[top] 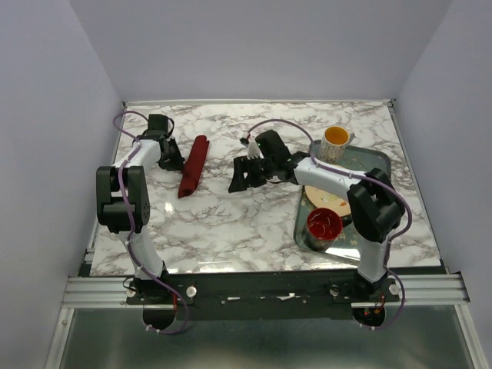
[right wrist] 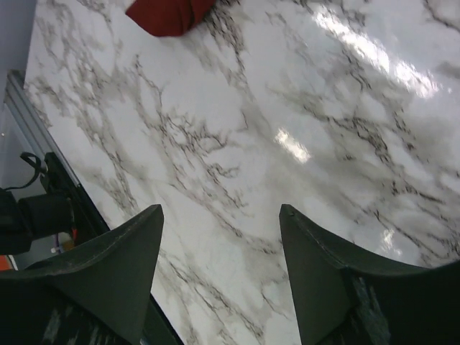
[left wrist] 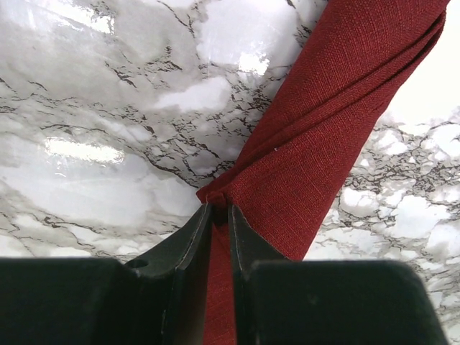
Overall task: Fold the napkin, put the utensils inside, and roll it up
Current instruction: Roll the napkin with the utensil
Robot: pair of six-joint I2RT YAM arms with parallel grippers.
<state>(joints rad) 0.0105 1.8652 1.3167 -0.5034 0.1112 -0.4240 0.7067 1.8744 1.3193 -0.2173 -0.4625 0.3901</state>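
The napkin (top: 194, 165) lies as a narrow dark red roll on the marble at the back left. It shows again close up in the left wrist view (left wrist: 338, 108). My left gripper (top: 173, 160) is at the roll's left side. In the wrist view its jaws (left wrist: 220, 210) are nearly together, with a fold of the cloth pinched between them. My right gripper (top: 240, 178) hangs over bare marble in the middle of the table, to the right of the roll. Its fingers (right wrist: 220, 212) stand wide apart and hold nothing. One end of the napkin (right wrist: 169, 14) shows far ahead of them. The utensils are hidden.
A metal tray (top: 380, 157) sits at the right with a yellow mug (top: 336, 142), a plate (top: 327, 201) and a red mug (top: 324, 223). The table's front edge and rail (right wrist: 43, 165) show in the right wrist view.
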